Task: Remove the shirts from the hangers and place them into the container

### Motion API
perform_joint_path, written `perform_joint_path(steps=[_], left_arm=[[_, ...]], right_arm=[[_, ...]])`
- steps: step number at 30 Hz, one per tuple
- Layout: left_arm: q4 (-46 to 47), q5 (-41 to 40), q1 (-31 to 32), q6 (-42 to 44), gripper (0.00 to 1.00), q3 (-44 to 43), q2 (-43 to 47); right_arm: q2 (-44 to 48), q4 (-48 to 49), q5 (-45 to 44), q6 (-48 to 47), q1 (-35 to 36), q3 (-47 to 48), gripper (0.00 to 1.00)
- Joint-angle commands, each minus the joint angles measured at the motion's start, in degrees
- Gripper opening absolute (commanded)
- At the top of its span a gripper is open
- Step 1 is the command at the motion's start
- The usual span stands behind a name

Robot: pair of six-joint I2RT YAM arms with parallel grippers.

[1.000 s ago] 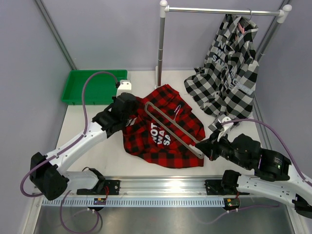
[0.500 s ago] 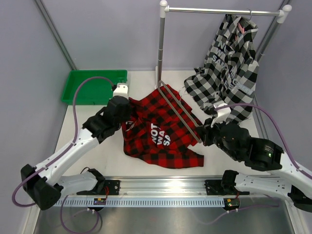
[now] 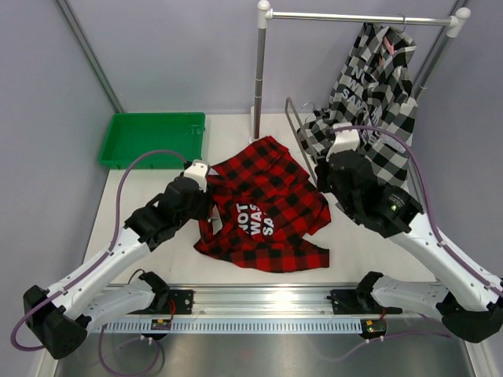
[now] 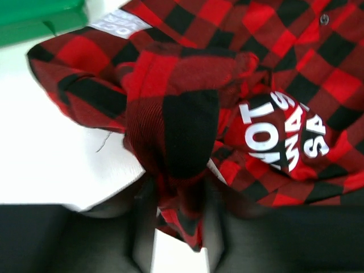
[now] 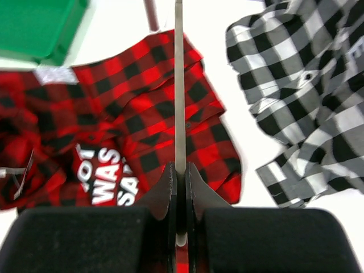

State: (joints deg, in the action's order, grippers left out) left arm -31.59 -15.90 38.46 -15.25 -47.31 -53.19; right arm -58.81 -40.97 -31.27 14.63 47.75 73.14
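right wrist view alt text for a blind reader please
The right tool is shut on a thin grey wire hanger that runs straight up the centre. Below it a red-and-black shirt lies on the table, a black-and-white shirt at right, a green tray top left.

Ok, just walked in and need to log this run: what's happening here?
It's a shirts-off-hangers job. The robot's right pincer is shut on a bare wire hanger, held in the air. The red-and-black shirt lies crumpled on the table. The left pincer has a fold of that shirt between its fingers. The black-and-white shirt hangs on the rail; the green tray holds nothing.
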Motion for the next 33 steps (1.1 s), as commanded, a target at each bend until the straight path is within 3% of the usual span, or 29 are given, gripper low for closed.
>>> perform_joint_path(steps=[1,8,11,20,33], left_arm=[[2.6,4.2,0.0,0.6,0.50,1.3,1.8],[1.6,1.2,0.0,0.3,0.88,1.3,4.8],[1.0,-1.0,0.0,0.3,0.98,1.4,6.3],[1.4,-4.1,-1.0,-0.7,0.99,2.8,10.3],[1.9,-3.5,-2.9,-1.6,0.99,3.5,12.3]], right_arm=[[-2.4,7.0,1.9,-4.0,-5.2,6.1,0.00],[-10.2,9.2,5.4,-7.2,-13.2,17.8,0.00],[-14.2,9.7,5.3,-9.2,-15.4,22.9,0.00],[-25.6,9.5,1.6,-12.1,-19.4,36.6,0.00],[-34.9,13.0,-9.7,-10.5,-19.7,45.1,0.00]])
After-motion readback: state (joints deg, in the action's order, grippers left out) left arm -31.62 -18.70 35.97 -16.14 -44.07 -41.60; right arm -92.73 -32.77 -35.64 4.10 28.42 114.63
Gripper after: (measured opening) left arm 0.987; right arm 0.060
